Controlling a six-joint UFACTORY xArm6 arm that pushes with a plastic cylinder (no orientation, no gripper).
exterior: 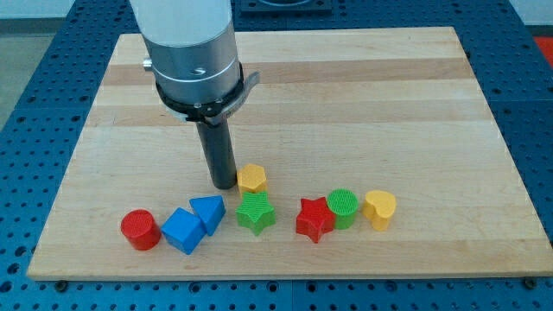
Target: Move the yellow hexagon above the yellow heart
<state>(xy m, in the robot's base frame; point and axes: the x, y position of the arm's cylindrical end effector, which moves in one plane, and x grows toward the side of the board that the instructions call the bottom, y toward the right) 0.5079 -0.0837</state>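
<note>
The yellow hexagon [252, 178] lies on the wooden board [346, 95], just above the green star [256, 212]. The yellow heart [380, 208] lies far to its right, at the right end of the row of blocks. My tip [224, 185] stands right at the hexagon's left side, touching it or nearly so. The rod rises from there to the arm's grey body at the view's top.
Along the bottom of the board lie a red cylinder [140, 230], a blue block [183, 230], a blue triangle [208, 212], a red star [314, 219] and a green cylinder [343, 207]. The green cylinder lies just left of the yellow heart.
</note>
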